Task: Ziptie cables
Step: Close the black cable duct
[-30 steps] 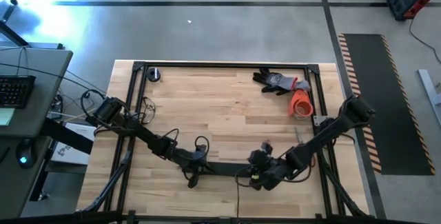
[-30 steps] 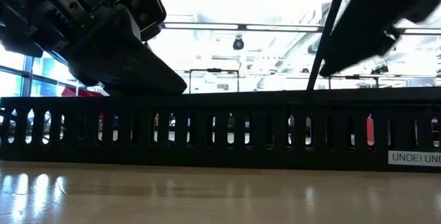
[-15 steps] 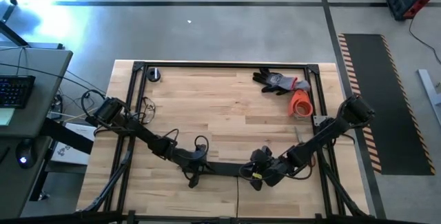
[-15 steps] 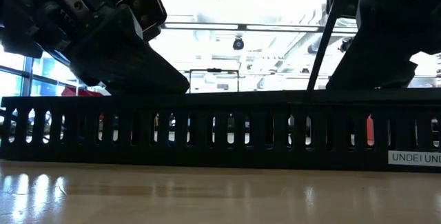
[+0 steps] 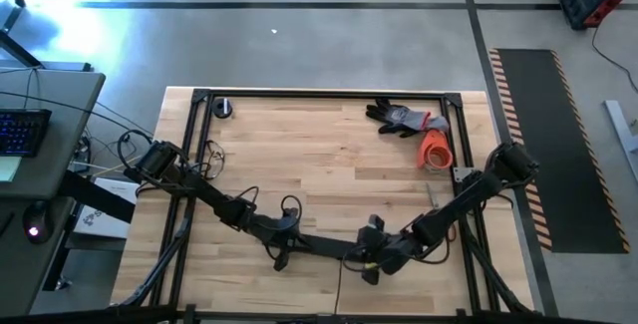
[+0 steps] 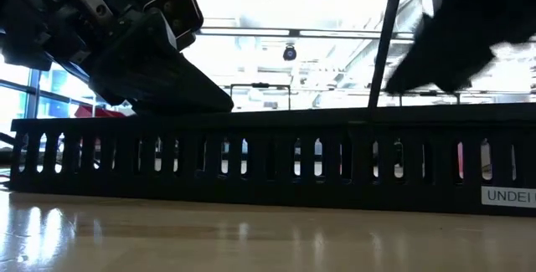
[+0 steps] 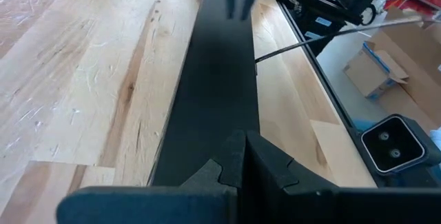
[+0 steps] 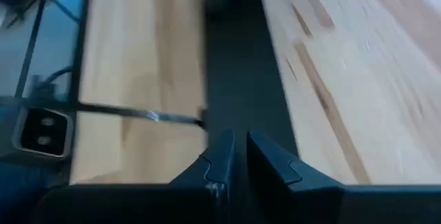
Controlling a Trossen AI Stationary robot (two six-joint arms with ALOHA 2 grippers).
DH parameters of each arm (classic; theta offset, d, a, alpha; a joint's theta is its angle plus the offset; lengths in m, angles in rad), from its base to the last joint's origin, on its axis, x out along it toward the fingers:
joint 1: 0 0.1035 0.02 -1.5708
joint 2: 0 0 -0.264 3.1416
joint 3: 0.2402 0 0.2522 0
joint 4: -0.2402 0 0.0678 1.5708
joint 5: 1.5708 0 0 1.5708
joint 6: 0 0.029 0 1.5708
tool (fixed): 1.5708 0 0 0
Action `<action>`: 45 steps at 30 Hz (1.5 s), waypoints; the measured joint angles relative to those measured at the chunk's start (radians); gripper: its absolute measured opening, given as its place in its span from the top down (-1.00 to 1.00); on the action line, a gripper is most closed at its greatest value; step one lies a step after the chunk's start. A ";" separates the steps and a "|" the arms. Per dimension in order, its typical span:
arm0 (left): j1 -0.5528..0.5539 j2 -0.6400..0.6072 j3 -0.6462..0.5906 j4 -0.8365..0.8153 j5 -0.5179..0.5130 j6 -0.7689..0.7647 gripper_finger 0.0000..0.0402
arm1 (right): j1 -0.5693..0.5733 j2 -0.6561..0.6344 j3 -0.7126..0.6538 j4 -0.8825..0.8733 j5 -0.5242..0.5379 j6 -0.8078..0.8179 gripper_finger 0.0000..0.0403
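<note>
A long black slotted channel (image 6: pixel 268 159) lies on the table near its front edge, with a flat black cover (image 7: pixel 220 79) on top. The cables do not show. The ziptie (image 7: pixel 331 34) is a thin dark strip that sticks out from the channel's near side and slants up (image 6: pixel 381 46). My left gripper (image 5: pixel 284 242) is shut on top of the channel's left part. My right gripper (image 5: pixel 369 262) stands shut over the channel's right part (image 8: pixel 241 79), and the ziptie's root (image 8: pixel 196 119) lies just beside its fingers. My left gripper rests its shut fingertips (image 7: pixel 239 148) on the cover's top face (image 7: pixel 224 124) near the channel's left end. It comes slanting down from the table's left, pointing along the channel. The channel lies flat on the table. My right gripper (image 8: pixel 238 148) hovers over the cover; I cannot tell whether it touches.
A grey glove (image 5: pixel 399 117) and an orange object (image 5: pixel 436 150) lie at the far right. A small round dark thing (image 5: pixel 222 108) sits at the far left corner. A black frame (image 5: pixel 319 93) rims the table. Bare wood lies between the channel and the far edge.
My right gripper has moved a little toward the table's near edge, dipping onto the channel and coming up again. The channel has slid slightly, its right end coming nearer the front edge. The ziptie has moved with it.
</note>
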State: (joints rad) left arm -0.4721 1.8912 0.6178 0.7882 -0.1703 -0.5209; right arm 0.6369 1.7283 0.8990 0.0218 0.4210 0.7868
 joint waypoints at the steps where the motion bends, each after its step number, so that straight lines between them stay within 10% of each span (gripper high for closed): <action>1: 0.000 0.000 0.000 0.000 0.000 0.000 1.00 | 0.000 0.000 0.015 0.002 0.000 -0.038 0.89; 12: 0.000 0.000 0.000 0.002 0.000 0.008 1.00 | -0.072 0.063 0.181 -0.035 -0.111 -0.384 -0.12; 19: 0.000 0.000 -0.001 0.004 0.000 0.009 1.00 | -0.135 0.202 0.423 -0.448 -0.180 -0.323 -0.74; 45: -0.041 0.003 -0.001 0.010 -0.060 0.029 1.00 | -0.157 0.311 0.488 -0.584 -0.245 -0.234 -0.54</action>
State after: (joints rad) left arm -0.5129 1.8939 0.6167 0.7979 -0.2302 -0.4917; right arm 0.4797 2.0392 1.3869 -0.5620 0.1755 0.5525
